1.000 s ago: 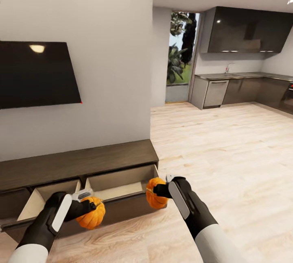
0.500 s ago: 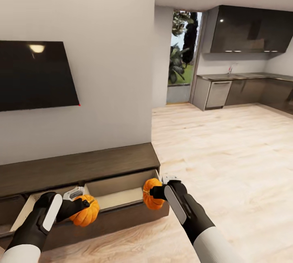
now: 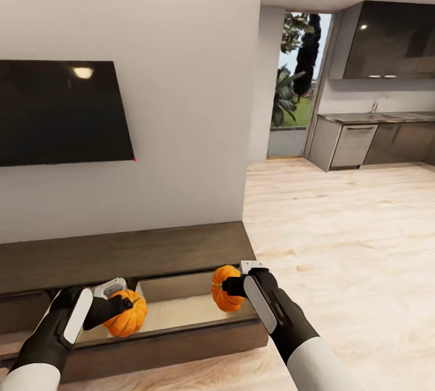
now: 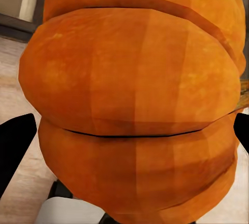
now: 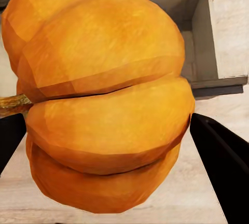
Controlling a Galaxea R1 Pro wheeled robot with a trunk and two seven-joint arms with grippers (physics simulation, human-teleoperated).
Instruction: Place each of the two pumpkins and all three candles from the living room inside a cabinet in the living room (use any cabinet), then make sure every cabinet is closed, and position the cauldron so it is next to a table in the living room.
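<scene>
Left pumpkin [image 3: 125, 313]: squat, ribbed, orange, held over the front of an open drawer [image 3: 181, 309]; in the left wrist view [image 4: 135, 105] it sits between two dark fingertips [image 4: 14, 141].
Right pumpkin [image 3: 226, 288]: held near the right drawer's right end, above its pale beige inside; in the right wrist view [image 5: 104, 99] its brownish stem [image 5: 13, 105] points sideways and an open drawer compartment [image 5: 194, 42] lies beyond it.
Left hand [image 3: 115, 303]: closed on the left pumpkin, fingers pressed to its sides.
Right hand [image 3: 232, 285]: closed on the right pumpkin in the same way.
Cabinet [image 3: 121, 252]: long, low, dark-brown unit against the wall under the television [image 3: 60, 113]; two drawers stand pulled out side by side.
Surroundings: light wooden floor [image 3: 350, 246], with a kitchen counter [image 3: 374, 119] and a glazed door [image 3: 296, 83] well beyond.
Step in hand: bringing both pumpkins to the open drawers; neither is set down yet.
Next move, as I judge it: lower each hand until its pumpkin rests on the drawer floor, clear of the front edge, then release and lift out. The candles, closing the drawers and the cauldron are presumably left to do.
</scene>
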